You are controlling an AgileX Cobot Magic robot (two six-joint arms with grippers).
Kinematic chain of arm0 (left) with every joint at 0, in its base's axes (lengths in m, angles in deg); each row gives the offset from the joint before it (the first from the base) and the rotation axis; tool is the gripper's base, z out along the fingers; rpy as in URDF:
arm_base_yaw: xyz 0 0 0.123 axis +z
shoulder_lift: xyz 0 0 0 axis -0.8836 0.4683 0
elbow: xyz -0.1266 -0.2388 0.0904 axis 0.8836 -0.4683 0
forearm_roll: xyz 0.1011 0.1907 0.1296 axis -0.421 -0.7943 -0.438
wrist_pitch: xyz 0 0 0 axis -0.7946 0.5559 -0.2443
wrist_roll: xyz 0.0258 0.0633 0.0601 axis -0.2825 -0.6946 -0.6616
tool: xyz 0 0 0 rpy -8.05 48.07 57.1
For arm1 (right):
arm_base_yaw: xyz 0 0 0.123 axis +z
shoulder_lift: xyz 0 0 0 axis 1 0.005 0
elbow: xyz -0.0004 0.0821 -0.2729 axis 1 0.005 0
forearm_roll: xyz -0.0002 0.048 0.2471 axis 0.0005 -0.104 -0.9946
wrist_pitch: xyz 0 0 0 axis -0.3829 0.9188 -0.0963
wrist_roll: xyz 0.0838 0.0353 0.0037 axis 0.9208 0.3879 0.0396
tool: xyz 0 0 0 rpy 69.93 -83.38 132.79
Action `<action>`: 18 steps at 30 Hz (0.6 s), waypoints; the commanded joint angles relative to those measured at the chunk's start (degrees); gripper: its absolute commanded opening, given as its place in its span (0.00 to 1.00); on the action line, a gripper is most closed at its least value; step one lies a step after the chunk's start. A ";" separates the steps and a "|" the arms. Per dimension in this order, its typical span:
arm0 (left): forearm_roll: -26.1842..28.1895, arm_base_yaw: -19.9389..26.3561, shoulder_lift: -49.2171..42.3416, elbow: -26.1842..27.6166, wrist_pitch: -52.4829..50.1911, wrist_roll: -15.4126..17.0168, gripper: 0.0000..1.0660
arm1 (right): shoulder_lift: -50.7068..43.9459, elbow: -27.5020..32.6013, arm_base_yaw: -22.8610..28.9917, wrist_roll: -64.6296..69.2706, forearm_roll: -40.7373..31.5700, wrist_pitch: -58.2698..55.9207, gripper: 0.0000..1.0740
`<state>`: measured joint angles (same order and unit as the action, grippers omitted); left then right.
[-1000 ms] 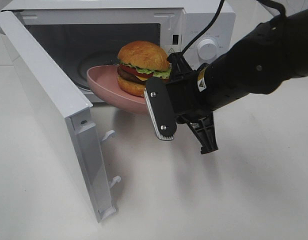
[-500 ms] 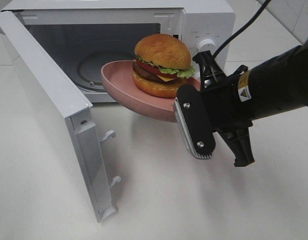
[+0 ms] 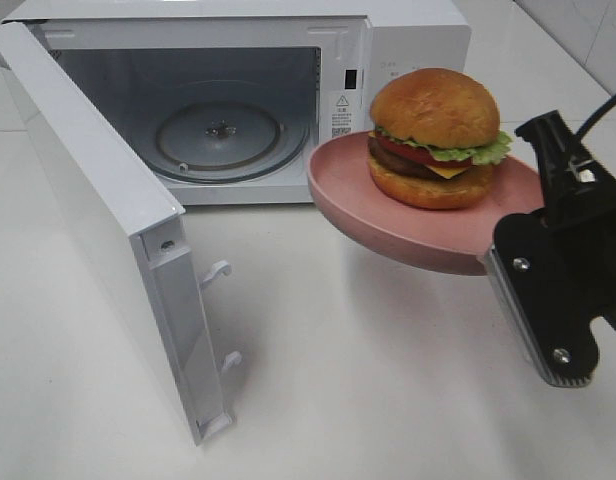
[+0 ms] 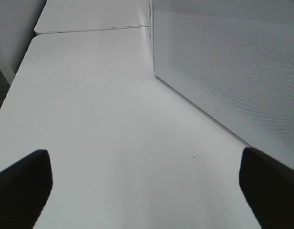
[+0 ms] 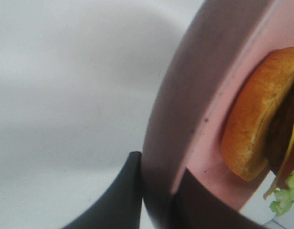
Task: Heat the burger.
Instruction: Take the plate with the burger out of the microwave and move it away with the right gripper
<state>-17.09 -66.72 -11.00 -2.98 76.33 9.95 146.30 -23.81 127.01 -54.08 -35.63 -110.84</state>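
The burger [image 3: 436,135], with its golden bun, lettuce, tomato and cheese, sits upright on a round pink plate [image 3: 338,190]. The plate hangs in the air in front of the microwave's control panel, to the right of the open cavity. My right gripper [image 3: 523,215] is shut on the plate's right rim. In the right wrist view the dark fingers [image 5: 118,200] pinch the plate rim [image 5: 185,95], with the burger [image 5: 257,114] just beyond. My left gripper [image 4: 147,191] is open over bare table and holds nothing; it is out of the exterior view.
The white microwave [image 3: 408,40] stands at the back with its door [image 3: 98,200] swung wide toward the front left. Its glass turntable [image 3: 218,130] is bare. In the left wrist view the door's meshed face [image 4: 223,62] stands close by.
My right gripper has carried the plate and burger to the right, from the cavity's mouth to in front of the control panel. The left gripper has not moved.
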 commanded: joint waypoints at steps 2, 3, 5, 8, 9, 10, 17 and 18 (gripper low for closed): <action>0.06 0.06 -1.32 -0.17 -0.57 0.00 0.94 | -5.10 1.26 -0.34 3.61 3.04 -2.64 0.00; 0.06 0.06 -1.32 -0.17 -0.57 0.00 0.94 | -5.10 1.26 -0.34 3.61 3.04 -2.64 0.00; 0.06 0.06 -1.32 -0.17 -0.57 0.00 0.94 | -7.79 2.23 -0.34 4.13 3.09 -5.44 0.00; 0.06 0.06 -1.32 -0.17 -0.57 0.00 0.94 | -9.51 2.86 -0.34 4.98 3.44 -7.79 0.00; 0.06 0.06 -1.32 -0.17 -0.57 0.00 0.94 | -10.83 3.21 -0.34 6.59 4.07 -10.31 0.00; 0.06 0.06 -1.32 -0.17 -0.57 0.00 0.94 | -11.34 3.38 -0.34 7.68 4.41 -11.29 0.00; 0.06 0.06 -1.32 -0.17 -0.57 0.00 0.94 | -13.24 3.55 -0.34 17.48 8.48 -18.96 0.00; 0.06 0.06 -1.32 -0.17 -0.57 0.00 0.94 | -13.24 3.55 -0.34 18.91 9.05 -20.00 0.00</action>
<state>-17.14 -66.72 -11.00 -2.98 76.33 9.95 133.92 -19.97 127.01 -38.50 -30.36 -130.60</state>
